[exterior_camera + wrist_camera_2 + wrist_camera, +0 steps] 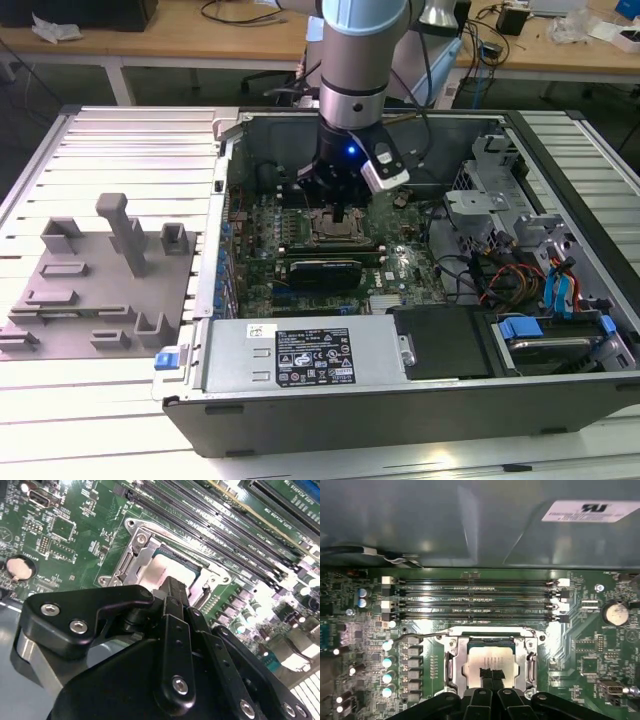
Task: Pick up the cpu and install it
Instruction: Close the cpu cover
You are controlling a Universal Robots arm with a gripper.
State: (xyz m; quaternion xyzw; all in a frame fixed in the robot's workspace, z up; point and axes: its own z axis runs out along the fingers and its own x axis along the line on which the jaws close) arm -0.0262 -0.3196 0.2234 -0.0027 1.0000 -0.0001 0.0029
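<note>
The cpu (490,656) lies flat in the open metal-framed socket (454,665) on the green motherboard, its silvery top showing. It also shows in the second wrist view as the cpu (165,571), partly hidden by a black finger. My gripper (490,674) hangs straight over it with the two black fingertips (484,673) drawn together at the middle of the chip's top; I cannot tell if they touch it. In the exterior view my gripper (338,212) reaches down into the open computer case above the socket (335,228).
Memory slots (475,600) run beside the socket, and a coin battery (615,614) sits off to one side. A black graphics card (322,270) and power supply (300,352) lie nearer the case front. Drive cage (495,200) and cables (500,282) fill the exterior view's right; a grey fixture plate (90,290) lies left.
</note>
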